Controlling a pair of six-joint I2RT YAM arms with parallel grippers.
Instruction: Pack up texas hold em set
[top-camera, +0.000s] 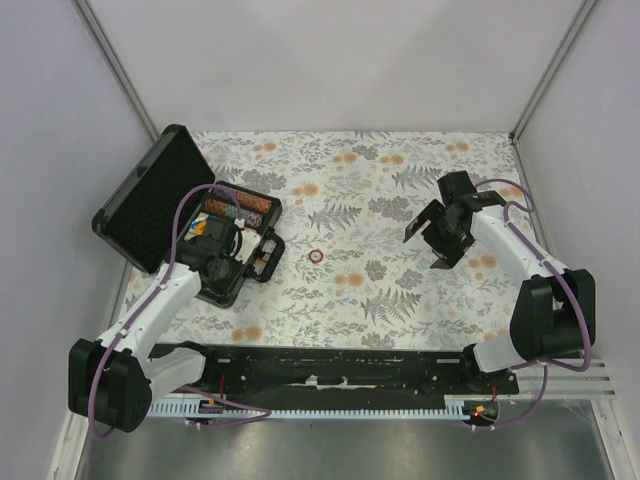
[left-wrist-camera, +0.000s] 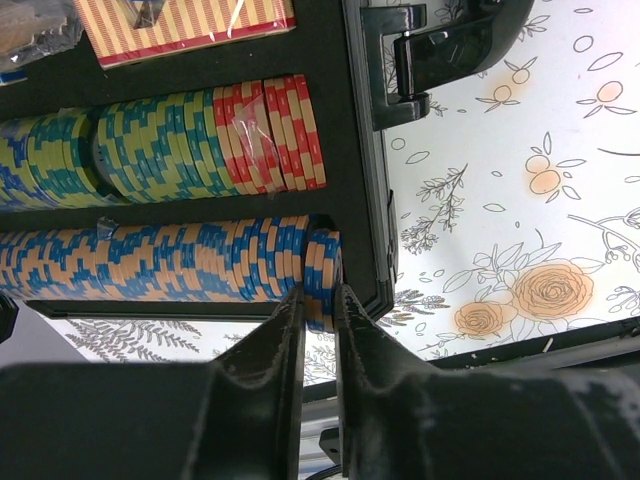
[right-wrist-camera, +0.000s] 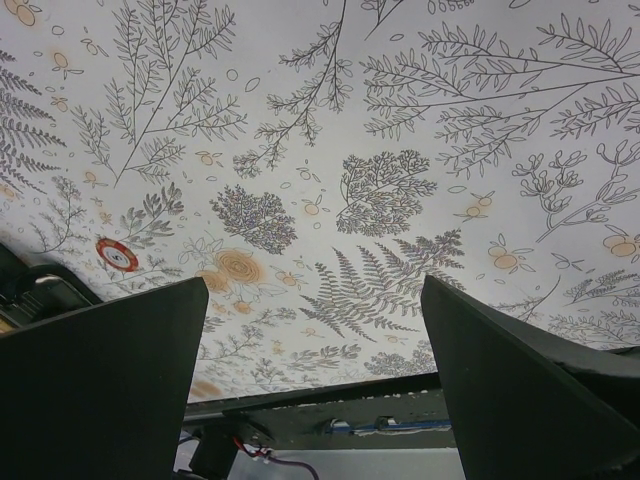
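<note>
The black case (top-camera: 150, 200) lies open at the table's left, its lid leaning back. In the left wrist view its tray (left-wrist-camera: 355, 150) holds a green-yellow and red chip row (left-wrist-camera: 160, 145), a blue-and-orange chip row (left-wrist-camera: 150, 262) and the red-orange card box (left-wrist-camera: 180, 25). My left gripper (left-wrist-camera: 318, 300) is over the tray's near right corner (top-camera: 237, 262), shut on a few blue-and-orange chips (left-wrist-camera: 322, 270) at the right end of that row. My right gripper (top-camera: 440, 235) is open and empty above the cloth (right-wrist-camera: 312, 285). The triangle is not visible.
A lone round red-and-white disc (top-camera: 316, 256) lies on the floral cloth right of the case, and shows in the right wrist view (right-wrist-camera: 117, 254). The case handle (left-wrist-camera: 440, 40) sticks out at the tray's right rim. A black rail (top-camera: 340, 365) runs along the near edge.
</note>
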